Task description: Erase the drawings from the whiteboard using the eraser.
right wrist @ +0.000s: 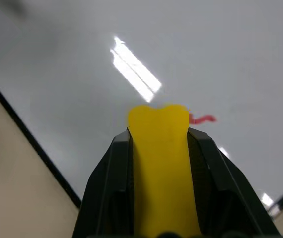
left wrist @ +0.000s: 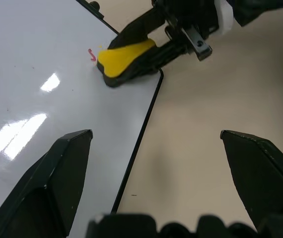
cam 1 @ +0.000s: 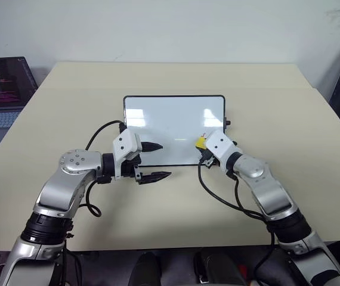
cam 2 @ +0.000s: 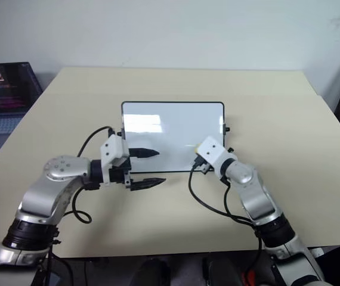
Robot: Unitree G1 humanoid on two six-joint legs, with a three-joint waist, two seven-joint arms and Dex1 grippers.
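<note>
Broadly, we saw a wide beige table (cam 1: 176,77) carrying the whiteboard (cam 1: 173,119), which lay flat near the table's middle with its long edges running left to right. A laptop (cam 1: 3,83) sat off the table's left side, its screen lit. Nothing on the table served as a container; the board itself held only a faint trace of the drawings (left wrist: 91,53), a short red squiggle close to the board's near right corner, just beside the eraser's tip. The rest of the white surface we could see looked bare apart from reflected ceiling light.

We found the eraser (left wrist: 124,57) pinched between the two black fingers of the right gripper (cam 1: 204,148), its yellow foam squeezed and its dark underside down on the board near the near right corner. That arm reached in from the right, bent at the elbow, the wrist angled forward and toward the left.

The left gripper (cam 1: 152,161) hung with its fingers spread wide and holding nothing; one finger lay over the board's near left area, the other over the table just in front of the frame. That arm came in from the left, its gripper pointing to the right.
</note>
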